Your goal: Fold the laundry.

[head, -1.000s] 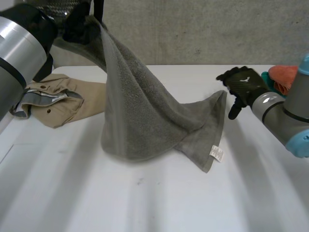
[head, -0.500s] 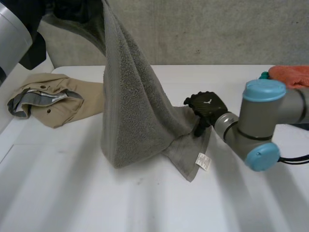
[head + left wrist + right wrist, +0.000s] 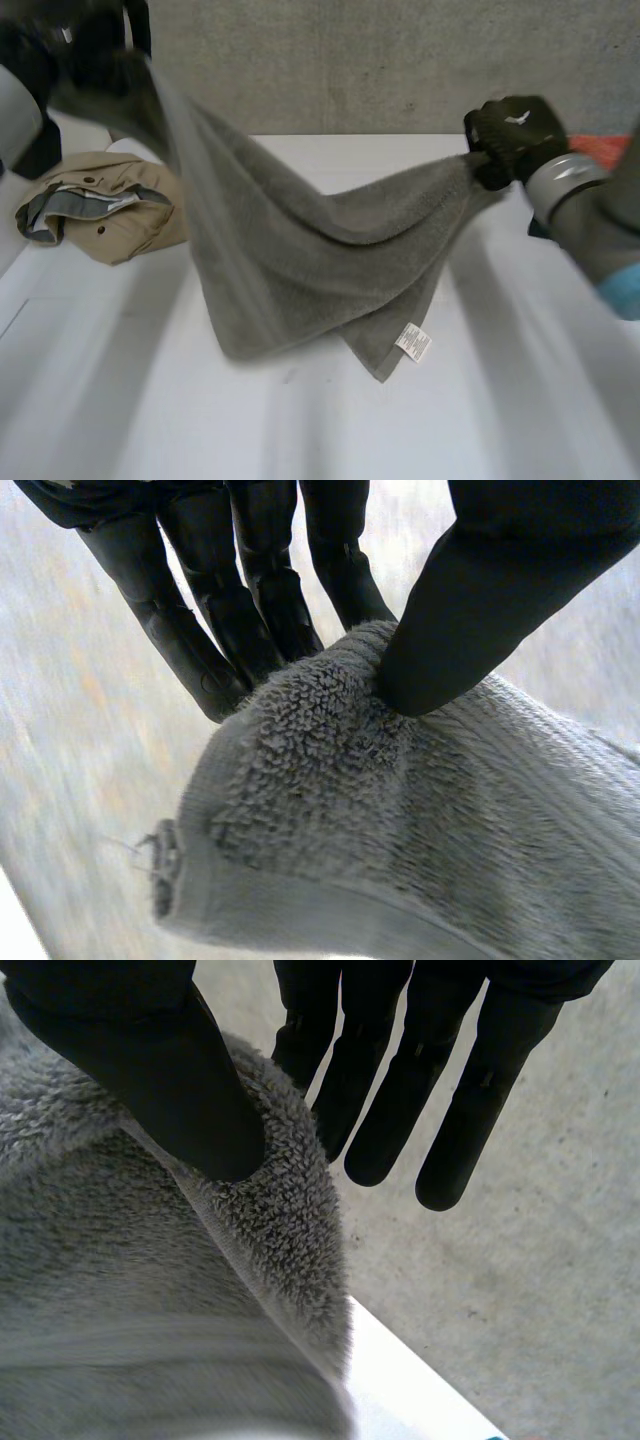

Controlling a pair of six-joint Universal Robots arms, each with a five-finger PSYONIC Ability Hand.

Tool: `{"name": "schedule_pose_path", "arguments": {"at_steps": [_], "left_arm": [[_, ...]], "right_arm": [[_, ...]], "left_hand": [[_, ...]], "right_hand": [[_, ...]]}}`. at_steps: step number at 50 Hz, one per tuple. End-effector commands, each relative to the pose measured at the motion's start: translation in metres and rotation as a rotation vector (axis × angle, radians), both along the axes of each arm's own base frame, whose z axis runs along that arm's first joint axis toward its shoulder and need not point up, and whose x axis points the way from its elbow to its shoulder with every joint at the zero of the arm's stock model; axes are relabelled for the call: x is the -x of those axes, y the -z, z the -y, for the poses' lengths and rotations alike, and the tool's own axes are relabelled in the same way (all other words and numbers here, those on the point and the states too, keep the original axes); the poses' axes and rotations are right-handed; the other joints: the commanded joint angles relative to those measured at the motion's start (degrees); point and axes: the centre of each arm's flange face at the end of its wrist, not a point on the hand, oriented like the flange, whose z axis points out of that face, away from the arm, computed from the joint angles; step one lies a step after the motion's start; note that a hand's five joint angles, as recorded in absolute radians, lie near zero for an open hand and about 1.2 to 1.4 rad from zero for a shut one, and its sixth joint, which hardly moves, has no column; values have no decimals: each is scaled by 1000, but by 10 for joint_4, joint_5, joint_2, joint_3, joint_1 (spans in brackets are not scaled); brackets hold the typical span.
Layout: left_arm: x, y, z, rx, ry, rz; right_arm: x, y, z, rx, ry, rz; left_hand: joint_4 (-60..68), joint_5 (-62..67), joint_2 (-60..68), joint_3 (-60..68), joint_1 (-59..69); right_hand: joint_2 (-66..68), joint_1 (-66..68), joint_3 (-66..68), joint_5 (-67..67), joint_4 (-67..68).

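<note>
While the grey towel (image 3: 300, 260) hangs stretched between both hands above the white table (image 3: 480, 400), left hand (image 3: 85, 45) pinches one corner thumb-to-fingers, raised high. Right hand (image 3: 515, 135) pinches another corner, lower. Tagged corner (image 3: 412, 342) sags toward the table.

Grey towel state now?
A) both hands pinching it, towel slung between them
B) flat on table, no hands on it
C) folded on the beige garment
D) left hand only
A: the left hand pinches one end of the grey towel between thumb and fingers, the right hand pinches the other end, and it sags between them.
</note>
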Motion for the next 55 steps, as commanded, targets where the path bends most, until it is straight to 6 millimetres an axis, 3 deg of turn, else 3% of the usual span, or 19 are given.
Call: {"name": "schedule_pose_path", "arguments": {"at_steps": [1, 4, 8, 9, 14, 19, 22, 26, 27, 34, 37, 38, 41, 44, 49, 50, 52, 54, 55], "left_arm": [[-6, 75, -10, -357, 31, 42], [-7, 67, -30, -349, 78, 22], [-12, 44, -57, -261, 139, -25], [-13, 30, -64, -208, 154, -55], [-23, 2, -65, -119, 138, -138], [-24, 33, -11, -246, 70, -131], [-19, 52, 11, -305, 58, -110], [-9, 92, 54, -375, 15, -35], [-6, 108, 73, -380, -11, 3], [17, 149, 136, -276, -92, 123], [26, 165, 159, -218, -116, 164], [27, 161, 163, -185, -128, 176], [33, 153, 155, -176, -123, 189], [37, 148, 118, -244, -83, 208], [44, 146, 35, -312, 54, 254], [45, 152, 9, -336, 105, 274], [45, 159, -15, -357, 150, 302], [41, 175, -58, -405, 227, 361], [40, 181, -70, -421, 248, 380]], "right_arm": [[33, -50, -42, -27, -86, -110], [49, -64, -42, -6, -52, -162], [65, -82, -40, 25, 11, -185], [69, -92, -41, 42, 30, -175], [73, -108, -45, 38, 42, -115], [59, -93, -48, -35, -29, -87], [44, -71, -42, -84, -70, -99], [22, -35, -31, -141, -80, -139], [15, -19, -24, -156, -66, -166], [-8, 29, -5, -153, 14, -250], [-15, 47, -4, -158, 42, -265], [-18, 52, -5, -165, 51, -269], [-20, 60, -10, -182, 60, -274], [-17, 68, -17, -207, 64, -276], [-8, 69, -17, -199, 79, -270], [-6, 70, -18, -206, 76, -274], [-5, 73, -19, -214, 72, -281], [-2, 78, -22, -235, 64, -289], [0, 79, -23, -242, 64, -289]], "left_hand": [[112, 133, 117, 119, 147], [112, 133, 117, 119, 147], [112, 133, 117, 119, 147], [112, 133, 117, 119, 147], [112, 133, 117, 119, 147], [112, 133, 117, 119, 147], [112, 133, 117, 119, 147], [112, 133, 117, 119, 147], [112, 133, 117, 119, 147], [112, 133, 117, 119, 147], [-327, -306, -323, -320, -292], [-580, -559, -575, -573, -544], [-588, -567, -583, -581, -553], [-588, -567, -583, -581, -553], [-588, -567, -583, -581, -553], [-564, -543, -560, -558, -529], [-527, -506, -523, -520, -492], [-460, -438, -455, -453, -424], [-459, -438, -455, -453, -424]], "right_hand": [[128, 158, 122, 139, 115], [128, 158, 122, 139, 115], [128, 158, 122, 139, 115], [128, 158, 122, 139, 115], [128, 158, 122, 139, 115], [128, 158, 122, 139, 115], [128, 158, 122, 139, 115], [128, 158, 122, 139, 115], [128, 158, 122, 139, 115], [128, 158, 122, 139, 115], [128, 158, 122, 139, 115], [128, 158, 122, 139, 115], [128, 158, 122, 139, 115], [128, 158, 122, 139, 115], [128, 158, 122, 139, 115], [128, 158, 122, 139, 115], [128, 158, 122, 139, 115], [128, 158, 122, 139, 115], [128, 158, 122, 139, 115]]}}
